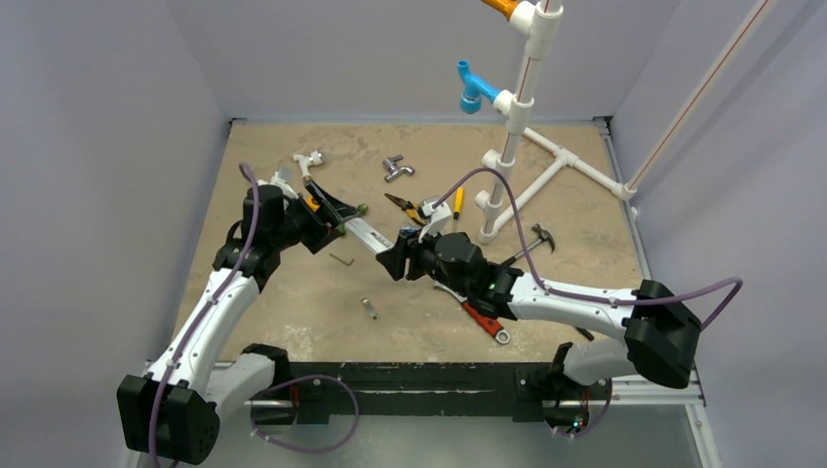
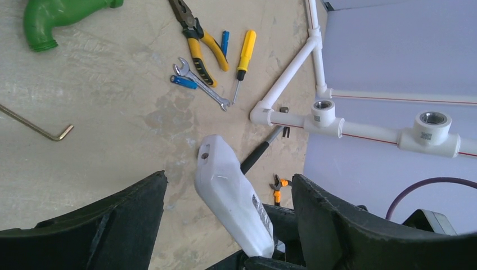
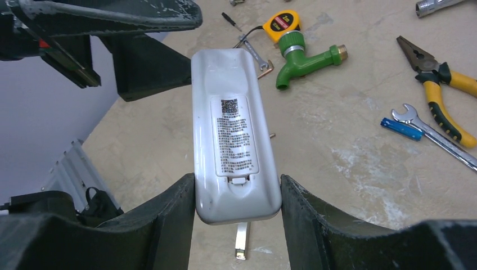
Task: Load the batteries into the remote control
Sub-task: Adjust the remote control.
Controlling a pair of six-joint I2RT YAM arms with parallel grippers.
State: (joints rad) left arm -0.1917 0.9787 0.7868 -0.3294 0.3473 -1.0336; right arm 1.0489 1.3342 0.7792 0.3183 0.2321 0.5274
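The right arm reaches low and leftward, its right fingers [image 3: 163, 225] clamped on the near end of the remote [image 3: 233, 129]. The remote is held above the counter [image 3: 349, 185], back up, showing a QR code and unreadably small print. Its long axis runs toward the left fingers [image 2: 349, 225], which stand wide astride its far end without touching. Beyond lie a battery [image 3: 400, 128] and a tape [image 3: 284, 22] marked "2m".

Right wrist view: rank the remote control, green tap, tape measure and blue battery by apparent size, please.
1. the remote control, largest, though it is nearest the camera, which inflates it.
2. the green tap.
3. the tape measure.
4. the blue battery.
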